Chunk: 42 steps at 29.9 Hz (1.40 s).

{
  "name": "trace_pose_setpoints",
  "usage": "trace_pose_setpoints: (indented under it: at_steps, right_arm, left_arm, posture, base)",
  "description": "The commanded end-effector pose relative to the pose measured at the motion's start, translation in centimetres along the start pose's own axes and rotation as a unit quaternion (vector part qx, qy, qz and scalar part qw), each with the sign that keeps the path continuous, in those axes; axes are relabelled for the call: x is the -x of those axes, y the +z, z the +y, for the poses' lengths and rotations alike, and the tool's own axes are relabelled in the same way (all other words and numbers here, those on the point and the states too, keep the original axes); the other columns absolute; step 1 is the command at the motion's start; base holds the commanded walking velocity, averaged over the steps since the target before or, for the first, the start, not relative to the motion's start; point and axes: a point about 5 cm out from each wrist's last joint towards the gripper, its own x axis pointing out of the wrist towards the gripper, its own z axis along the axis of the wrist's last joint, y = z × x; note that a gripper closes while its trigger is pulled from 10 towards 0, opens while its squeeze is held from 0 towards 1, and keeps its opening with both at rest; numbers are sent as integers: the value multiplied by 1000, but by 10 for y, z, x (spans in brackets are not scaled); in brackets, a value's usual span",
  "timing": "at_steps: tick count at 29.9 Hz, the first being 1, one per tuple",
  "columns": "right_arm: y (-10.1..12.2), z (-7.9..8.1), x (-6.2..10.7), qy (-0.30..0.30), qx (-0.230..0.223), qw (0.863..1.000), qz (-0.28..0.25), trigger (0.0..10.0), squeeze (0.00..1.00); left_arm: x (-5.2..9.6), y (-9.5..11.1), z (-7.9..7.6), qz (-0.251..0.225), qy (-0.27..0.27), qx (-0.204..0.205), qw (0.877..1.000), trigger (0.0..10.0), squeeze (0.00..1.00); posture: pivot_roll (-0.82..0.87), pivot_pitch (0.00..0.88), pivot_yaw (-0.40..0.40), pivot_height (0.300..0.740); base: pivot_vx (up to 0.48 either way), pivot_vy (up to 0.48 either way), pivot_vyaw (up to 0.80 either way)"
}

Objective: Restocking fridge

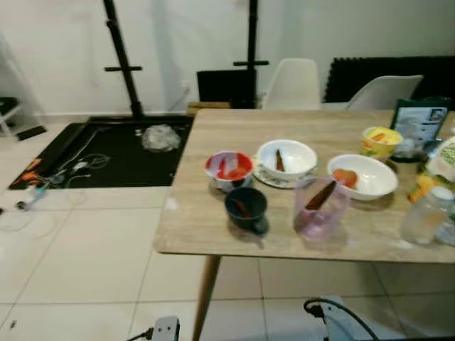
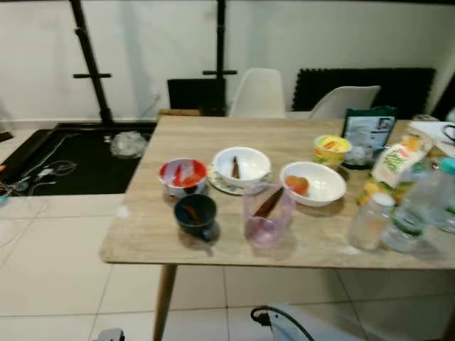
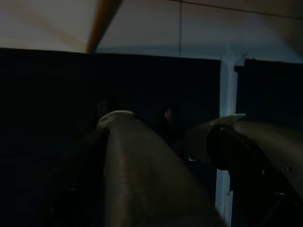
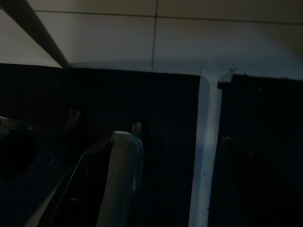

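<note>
Groceries: I read the clear bottles (image 2: 402, 209), the small capped bottle (image 2: 370, 220) and the green-and-white pouch (image 2: 398, 162) as the fridge stock; they stand clustered at the right end of the worktop (image 2: 142, 227)
Dishes: red bowl (image 1: 229, 169), dark cup (image 1: 246, 207), pink cup (image 1: 321, 207) and two white bowls (image 1: 286, 158) sit mid-worktop, between me and the far edge
Left claw (image 3: 170, 127): hangs low in shade below the worktop edge, fingers set somewhat apart, holding nothing
Right claw (image 4: 180, 142): also low in shade, fingers well parted, holding nothing
Key relation: I judge the stock lies ahead, above and to the right of both claws, so the right arm is the nearer one
Long axis: bottles upright, pouch leaning
Fridge: I cannot place it from these views
</note>
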Motion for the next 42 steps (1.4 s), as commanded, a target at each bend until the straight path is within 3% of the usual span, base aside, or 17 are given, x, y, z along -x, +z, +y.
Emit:
trace_pose_setpoints:
  at_steps: [1, 25, 42]
  right_arm:
    - [0, 3, -1, 2, -3, 1000, 2, 10000, 0]
    - [1, 3, -1, 1, -9, 1000, 0, 10000, 0]
    - [1, 3, -1, 1, -7, 1000, 0, 10000, 0]
  left_arm:
    - [0, -4, 0, 3, 4, 6, 1000, 10000, 0]
    - [0, -5, 1, 12, 18, -2, 1000, 10000, 0]
    - [0, -5, 1, 16, 22, -16, 1000, 10000, 0]
  posture:
    - [32, 8, -25, 740]
    - [29, 11, -20, 740]
    - [28, 9, -22, 740]
  base:
    - [0, 0, 0]
    - [0, 0, 0]
    - [-295, 0, 0]
